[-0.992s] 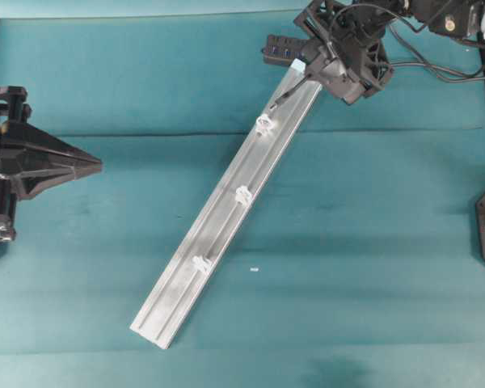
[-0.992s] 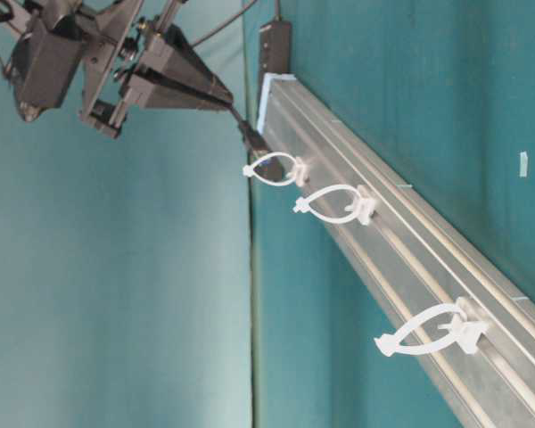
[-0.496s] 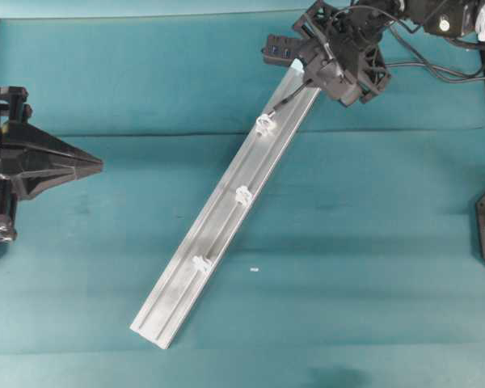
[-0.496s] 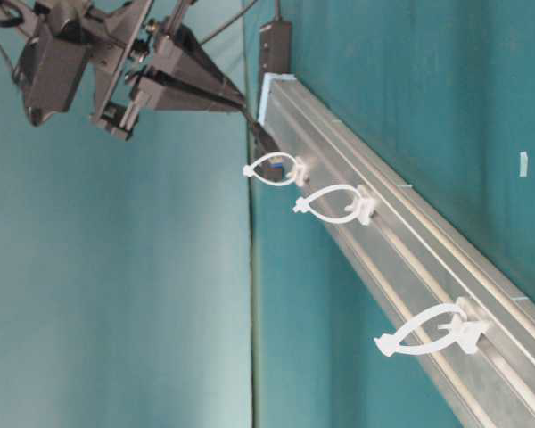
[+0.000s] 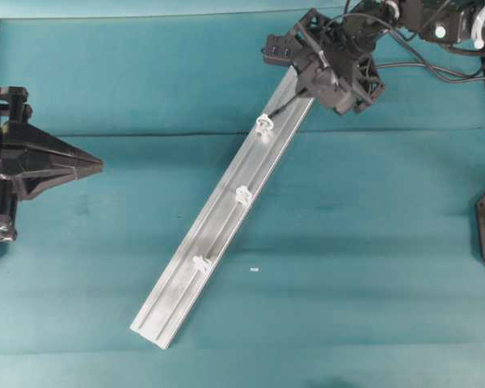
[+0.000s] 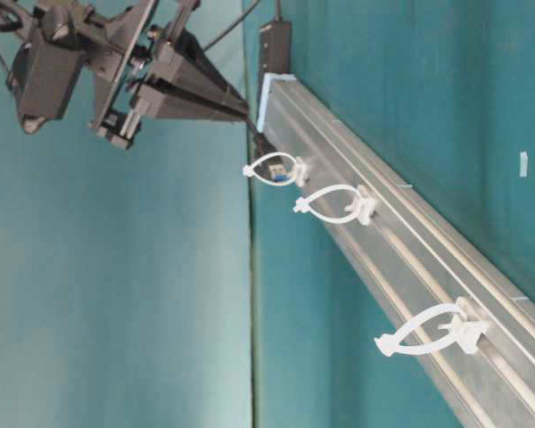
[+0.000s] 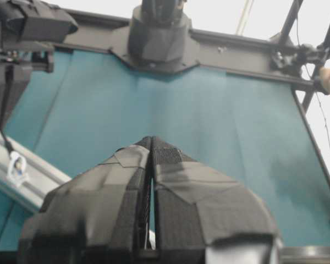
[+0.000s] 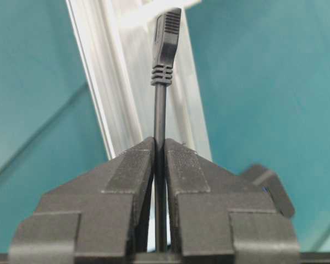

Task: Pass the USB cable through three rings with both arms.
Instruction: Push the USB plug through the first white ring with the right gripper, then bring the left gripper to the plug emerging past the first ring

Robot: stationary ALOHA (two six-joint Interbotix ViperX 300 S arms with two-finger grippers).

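Note:
My right gripper (image 5: 301,87) (image 8: 159,142) is shut on the USB cable (image 8: 159,110) (image 5: 281,103) a short way behind its plug (image 8: 166,30). The plug (image 6: 264,145) points down along the silver rail (image 5: 218,242) (image 6: 410,241). Its tip sits at the loop of the first ring (image 5: 264,124) (image 6: 272,169). Two more white rings (image 5: 243,195) (image 5: 200,263) stand further down the rail, with nothing through them. My left gripper (image 5: 99,166) (image 7: 152,140) is shut and holds nothing, far to the left of the rail.
A black hub with blue ports (image 5: 279,50) (image 6: 275,45) lies at the rail's far end, beside my right gripper. A small white scrap (image 5: 255,269) lies on the teal cloth right of the rail. Black frame posts run along both side edges.
My right gripper has tilted and shifted towards the first ring, and the plug has dropped from just above the first ring into its loop. The left arm has not moved.

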